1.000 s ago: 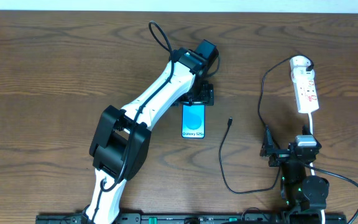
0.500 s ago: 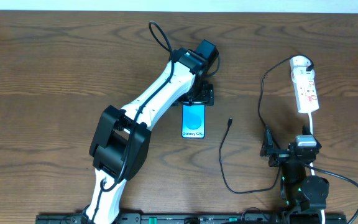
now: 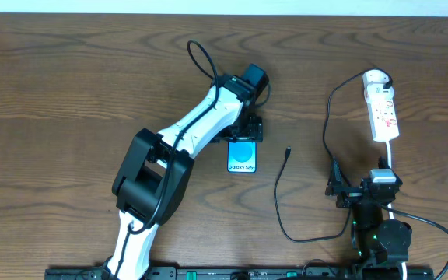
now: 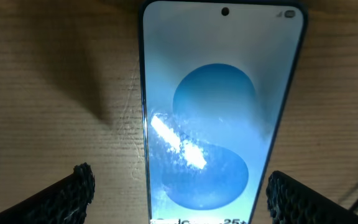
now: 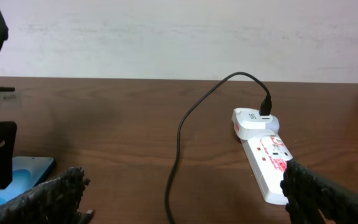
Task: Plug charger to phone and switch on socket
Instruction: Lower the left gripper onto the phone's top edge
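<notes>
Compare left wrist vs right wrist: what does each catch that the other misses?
Only left wrist: the phone screen close up, with its camera hole and a glare streak, lying between the fingers of the open left gripper. Only right wrist: the socket with a white adapter plugged in its end, the charger cable arcing off it, the back wall, the open right gripper. Both: the phone, just a blue corner in right wrist, and the wooden table.

Likely robotics lab: wood-grain table [image 3: 53,78], bare white wall [image 5: 166,37], bench-mounted arms [image 3: 197,123].
</notes>
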Robot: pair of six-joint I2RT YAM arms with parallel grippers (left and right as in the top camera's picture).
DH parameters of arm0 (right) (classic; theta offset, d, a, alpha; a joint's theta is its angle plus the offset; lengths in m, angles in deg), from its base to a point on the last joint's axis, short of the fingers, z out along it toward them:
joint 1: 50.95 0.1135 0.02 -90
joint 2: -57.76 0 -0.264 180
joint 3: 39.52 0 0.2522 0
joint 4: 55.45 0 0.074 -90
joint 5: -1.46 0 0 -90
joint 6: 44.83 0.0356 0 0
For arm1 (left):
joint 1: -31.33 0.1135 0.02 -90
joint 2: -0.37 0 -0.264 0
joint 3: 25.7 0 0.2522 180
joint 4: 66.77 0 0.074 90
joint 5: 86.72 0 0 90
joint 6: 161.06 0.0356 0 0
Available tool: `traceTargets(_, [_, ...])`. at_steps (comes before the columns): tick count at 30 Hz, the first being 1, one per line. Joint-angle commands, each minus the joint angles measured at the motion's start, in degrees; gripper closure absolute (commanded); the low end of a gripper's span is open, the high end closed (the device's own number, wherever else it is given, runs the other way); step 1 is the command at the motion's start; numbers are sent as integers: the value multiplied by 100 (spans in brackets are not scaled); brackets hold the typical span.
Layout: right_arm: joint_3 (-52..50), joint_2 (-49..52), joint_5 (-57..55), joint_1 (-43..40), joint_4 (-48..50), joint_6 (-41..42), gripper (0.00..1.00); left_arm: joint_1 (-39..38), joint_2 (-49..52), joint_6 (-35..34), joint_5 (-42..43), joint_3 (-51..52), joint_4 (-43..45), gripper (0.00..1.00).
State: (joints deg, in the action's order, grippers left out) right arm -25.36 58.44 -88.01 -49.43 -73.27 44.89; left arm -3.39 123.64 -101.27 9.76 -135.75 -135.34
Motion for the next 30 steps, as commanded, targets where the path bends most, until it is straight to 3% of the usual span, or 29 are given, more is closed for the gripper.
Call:
traceTargets(1, [-11, -37, -17, 31, -28, 63, 1, 13, 85, -57, -50, 85, 79, 10])
traceTargets(30, [-9, -37, -17, 31, -28, 61, 1, -59, 87, -162, 55, 208, 437, 10])
